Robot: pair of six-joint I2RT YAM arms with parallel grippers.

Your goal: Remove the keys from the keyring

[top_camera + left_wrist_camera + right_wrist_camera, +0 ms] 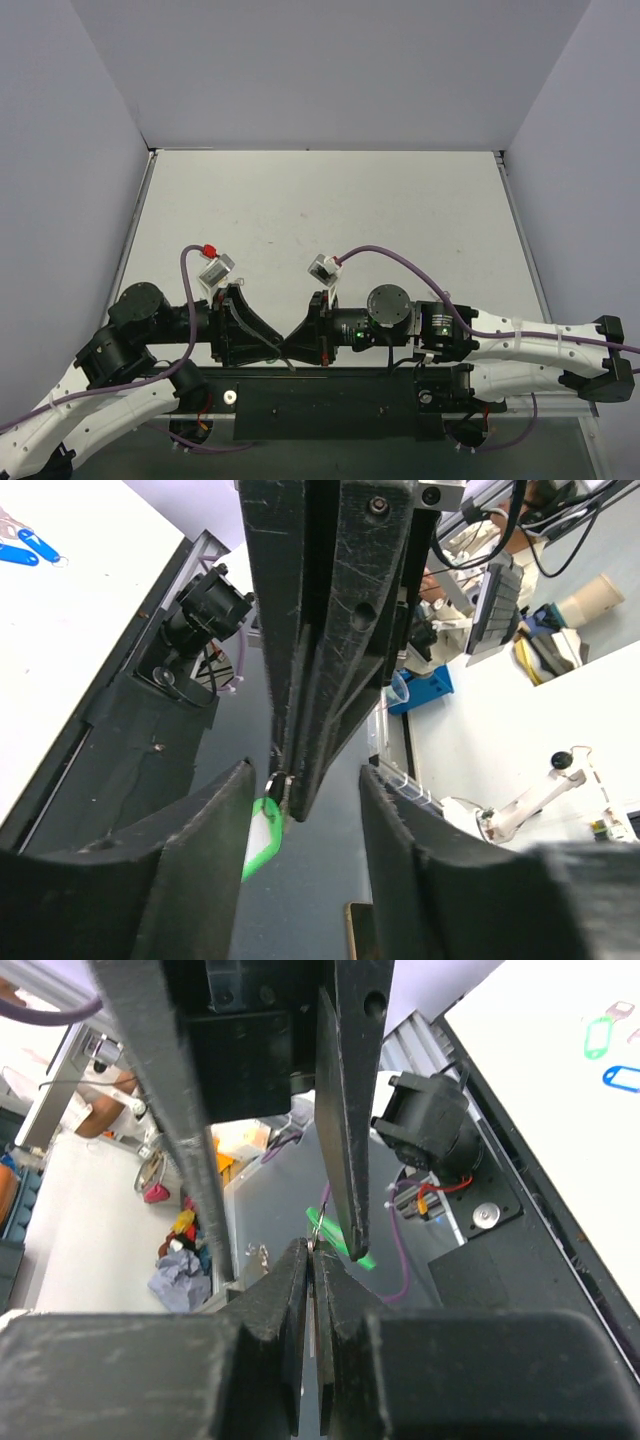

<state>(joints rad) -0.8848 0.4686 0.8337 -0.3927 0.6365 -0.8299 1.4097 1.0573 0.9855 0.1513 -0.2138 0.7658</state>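
Facing tip-to-tip, right fingers [283, 1290] pinch keyring [264, 838] between spread left fingers [200, 852].

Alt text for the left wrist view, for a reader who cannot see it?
The right gripper, shut, reaches in from above and pinches the metal end of a small bright green oval plastic key tag, which sits between the left gripper's open fingers.

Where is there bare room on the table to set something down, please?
The white table between the rear wall and the near edge looks bare in the top view. Crowded: that near edge, where the left gripper and right gripper meet around the green keyring.
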